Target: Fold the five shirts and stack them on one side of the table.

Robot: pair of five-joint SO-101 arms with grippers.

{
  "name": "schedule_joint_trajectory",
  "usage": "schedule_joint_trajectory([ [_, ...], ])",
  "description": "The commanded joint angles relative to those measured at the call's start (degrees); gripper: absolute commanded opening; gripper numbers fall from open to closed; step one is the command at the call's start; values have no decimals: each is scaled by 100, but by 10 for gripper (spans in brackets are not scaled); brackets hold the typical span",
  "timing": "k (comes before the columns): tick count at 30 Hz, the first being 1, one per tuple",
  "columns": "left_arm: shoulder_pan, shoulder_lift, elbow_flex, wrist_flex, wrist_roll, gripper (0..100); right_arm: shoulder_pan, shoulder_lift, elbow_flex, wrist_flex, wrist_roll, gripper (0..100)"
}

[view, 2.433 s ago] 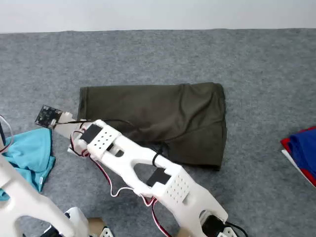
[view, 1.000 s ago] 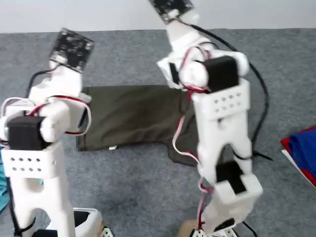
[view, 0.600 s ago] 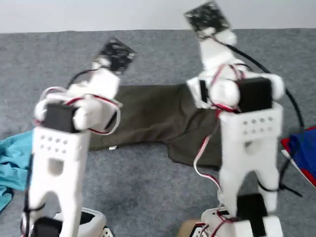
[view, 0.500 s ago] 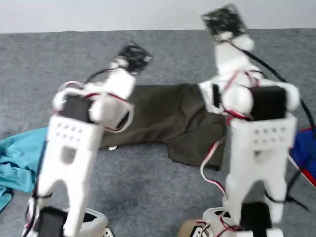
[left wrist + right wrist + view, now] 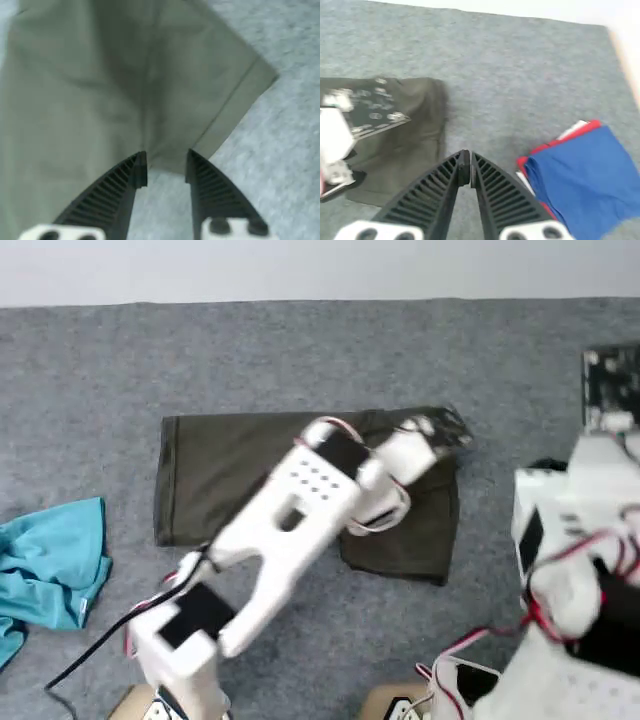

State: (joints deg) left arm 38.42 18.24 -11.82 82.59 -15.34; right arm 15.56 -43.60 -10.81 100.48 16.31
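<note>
the left arm (image 5: 300, 500) lies across the olive shirt (image 5: 220, 475) and hides its middle and much of its right half from you. the teal shirt (image 5: 55, 560) is cut by the left edge of the high view, so you can't tell its full shape. the right arm (image 5: 580, 570) is a blur there, cut off at the right and bottom edges. whether the left claw (image 5: 165, 167) touches the cloth under its tips can't be told. the blue shirt (image 5: 580, 170) runs off the picture's edge and covers most of the red cloth (image 5: 535, 150) beneath it.
</note>
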Motion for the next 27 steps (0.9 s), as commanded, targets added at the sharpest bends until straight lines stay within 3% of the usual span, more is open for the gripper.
schedule_joint_trajectory([
  [1, 334, 580, -866, -88, -44, 167, 312, -567, 255, 233, 299, 15],
  [9, 976, 1943, -2352, 695, -589, 186, 365, -1297, 818, 233, 290, 15],
  [27, 1090, 4202, -4910, 1697, -809, 204, 365, -1385, 1178, 224, 264, 14],
])
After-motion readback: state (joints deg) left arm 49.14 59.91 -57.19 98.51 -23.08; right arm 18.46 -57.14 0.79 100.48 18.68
